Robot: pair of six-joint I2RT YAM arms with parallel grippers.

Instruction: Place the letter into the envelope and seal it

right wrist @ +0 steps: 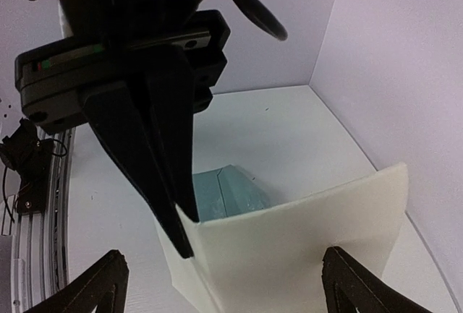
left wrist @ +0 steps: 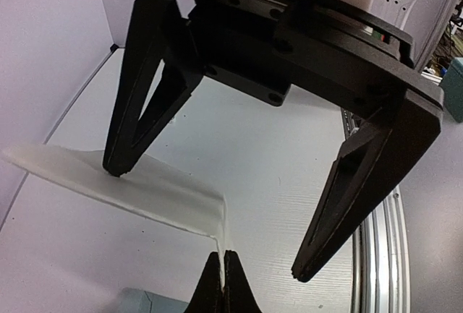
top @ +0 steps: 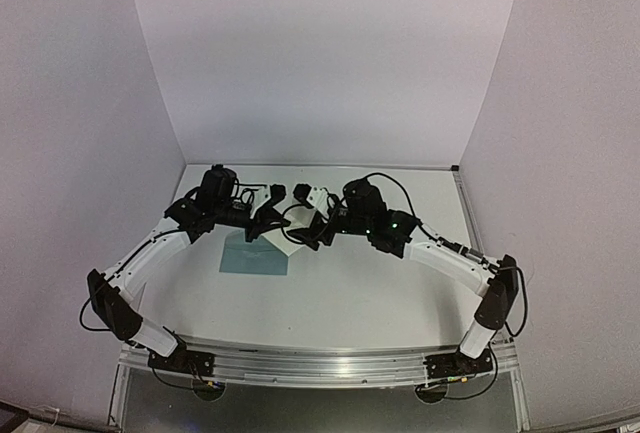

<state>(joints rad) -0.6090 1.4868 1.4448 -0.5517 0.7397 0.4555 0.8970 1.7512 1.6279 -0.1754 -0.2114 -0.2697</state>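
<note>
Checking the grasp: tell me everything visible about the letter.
The letter is a cream, matte paper sheet, its visible face plain. It is held off the table, bent in a curve, pinched near one corner by the shut left gripper. The open right gripper straddles it; contact is unclear. The teal envelope lies nearby.

From above, the letter [top: 276, 242] at the far right corner of the envelope [top: 250, 256] is too small for its print to be read, and the arms hide a part of it. In the left wrist view only one corner of the envelope shows; the bottom edge cuts the rest. In the right wrist view the letter covers the near part of the envelope.
</note>
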